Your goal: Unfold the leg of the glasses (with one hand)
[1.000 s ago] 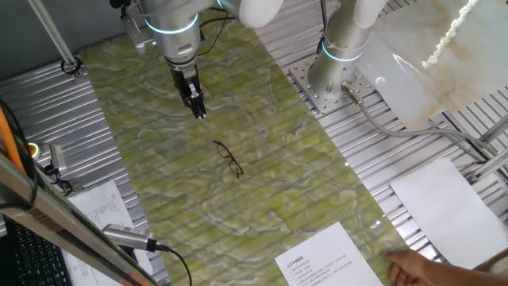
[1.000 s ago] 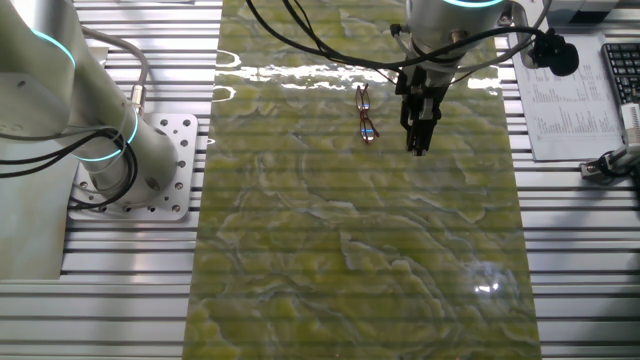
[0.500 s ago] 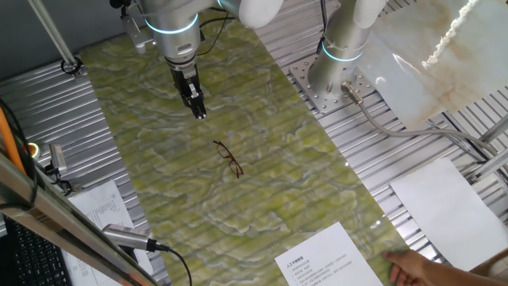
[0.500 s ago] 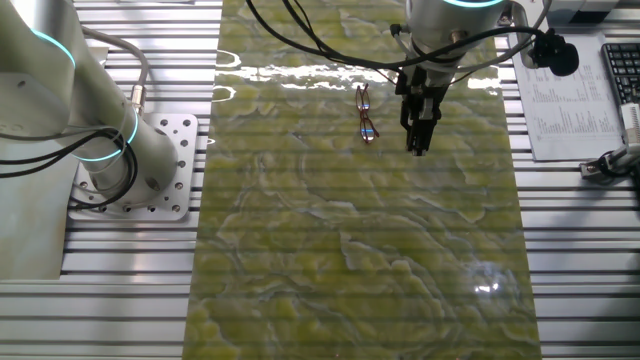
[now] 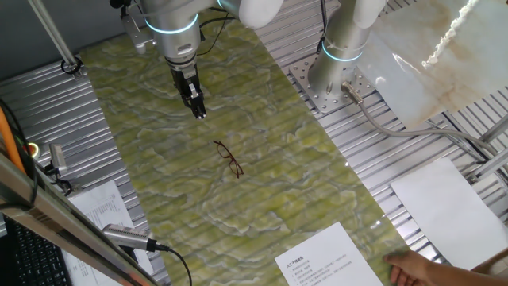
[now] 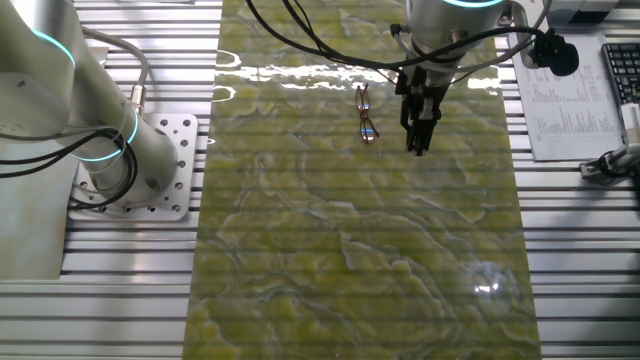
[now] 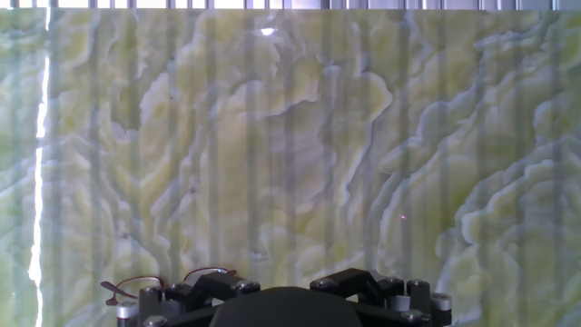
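The glasses (image 5: 228, 158), thin dark reddish wire with folded legs, lie flat on the green marbled mat (image 5: 262, 199). In the other fixed view the glasses (image 6: 366, 112) lie just left of the arm's tip. My gripper (image 5: 198, 111) hangs above the mat, up and to the left of the glasses and apart from them. Its black fingers look closed together with nothing between them, as the gripper also shows from the other side. The hand view shows only mat and the gripper's base; a thin reddish wire shape (image 7: 211, 270) peeks out at the bottom left.
A second silver arm stands on its base plate (image 5: 329, 89) at the mat's side. A printed sheet (image 5: 325, 260) lies on the near end of the mat, with a bare human hand (image 5: 421, 268) beside it. Papers (image 6: 565, 110) and a keyboard (image 6: 625, 70) lie off the mat.
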Robot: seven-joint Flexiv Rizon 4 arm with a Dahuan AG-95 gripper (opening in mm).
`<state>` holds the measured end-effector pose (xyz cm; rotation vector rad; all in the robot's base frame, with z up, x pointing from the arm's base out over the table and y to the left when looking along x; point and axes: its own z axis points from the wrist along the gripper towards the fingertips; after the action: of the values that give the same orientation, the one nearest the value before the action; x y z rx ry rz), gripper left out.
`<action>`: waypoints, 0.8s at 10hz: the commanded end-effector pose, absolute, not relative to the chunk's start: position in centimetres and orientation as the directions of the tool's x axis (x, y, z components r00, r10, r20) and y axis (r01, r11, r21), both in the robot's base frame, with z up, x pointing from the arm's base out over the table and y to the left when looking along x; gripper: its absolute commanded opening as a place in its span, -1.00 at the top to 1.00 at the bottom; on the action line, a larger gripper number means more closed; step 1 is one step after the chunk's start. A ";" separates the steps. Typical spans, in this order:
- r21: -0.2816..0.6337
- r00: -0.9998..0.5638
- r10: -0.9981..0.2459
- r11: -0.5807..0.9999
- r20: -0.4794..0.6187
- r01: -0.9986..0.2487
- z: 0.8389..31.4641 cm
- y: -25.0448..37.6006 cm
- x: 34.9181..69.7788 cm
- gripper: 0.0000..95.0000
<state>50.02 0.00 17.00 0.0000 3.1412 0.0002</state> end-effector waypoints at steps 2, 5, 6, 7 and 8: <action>0.088 -0.951 -0.304 0.948 -0.051 -0.307 17.0 0.0 50.0 1.00; 0.086 -0.949 -0.312 0.945 -0.052 -0.316 17.0 0.0 50.0 1.00; 0.085 -0.948 -0.314 0.944 -0.051 -0.318 17.0 0.0 50.0 1.00; 0.083 -0.947 -0.318 0.943 -0.052 -0.321 17.0 0.0 50.0 1.00; 0.078 -0.944 -0.327 0.941 -0.051 -0.330 17.0 0.0 50.0 1.00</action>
<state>49.96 -0.02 17.04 -0.4229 3.0793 0.1149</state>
